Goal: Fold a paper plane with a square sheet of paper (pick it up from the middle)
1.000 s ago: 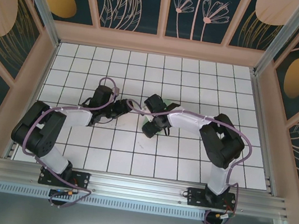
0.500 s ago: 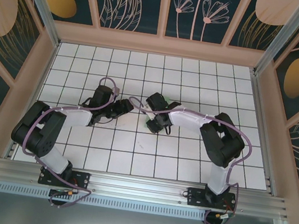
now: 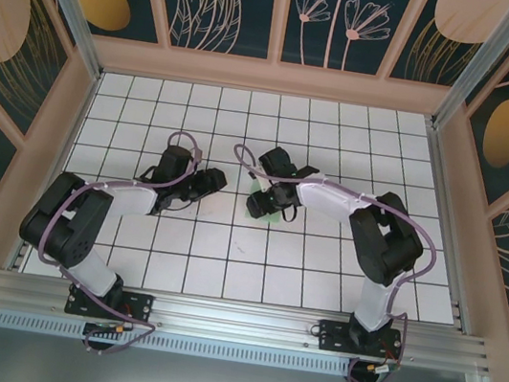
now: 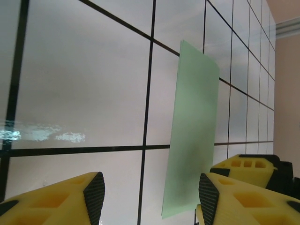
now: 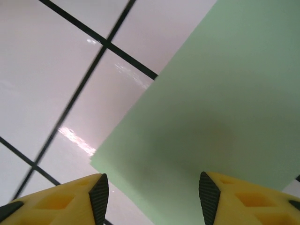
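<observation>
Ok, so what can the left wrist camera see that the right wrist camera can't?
The left claw camera sees the green paper as a long strip running away, lots of tiles and the pink wall. The right claw camera sees it huge and close, one corner and a soft shadow. Both share the paper lying on white tiles, under open yellow claws gripping nothing.

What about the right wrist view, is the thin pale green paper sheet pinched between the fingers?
No, the pale green paper sheet lies on the white tiles beneath the open right end effector.
</observation>
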